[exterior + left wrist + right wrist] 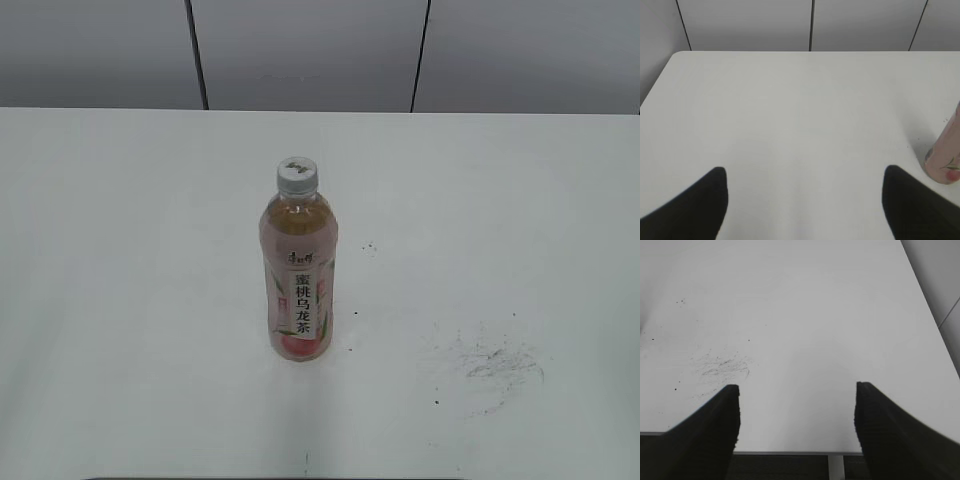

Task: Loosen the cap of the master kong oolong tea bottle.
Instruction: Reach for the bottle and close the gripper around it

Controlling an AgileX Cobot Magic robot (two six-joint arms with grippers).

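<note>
The master kong oolong tea bottle stands upright in the middle of the white table. It is clear plastic with amber tea, a pink peach label and a white strip of black characters. Its white-grey ribbed cap sits on the neck. Neither gripper shows in the exterior view. In the left wrist view my left gripper is open and empty over bare table, and the bottle's base shows at the right edge. In the right wrist view my right gripper is open and empty near the table's front edge.
A patch of dark scuff marks lies on the table right of the bottle; it also shows in the right wrist view. Grey wall panels stand behind the table. The table's front edge lies just under the right gripper.
</note>
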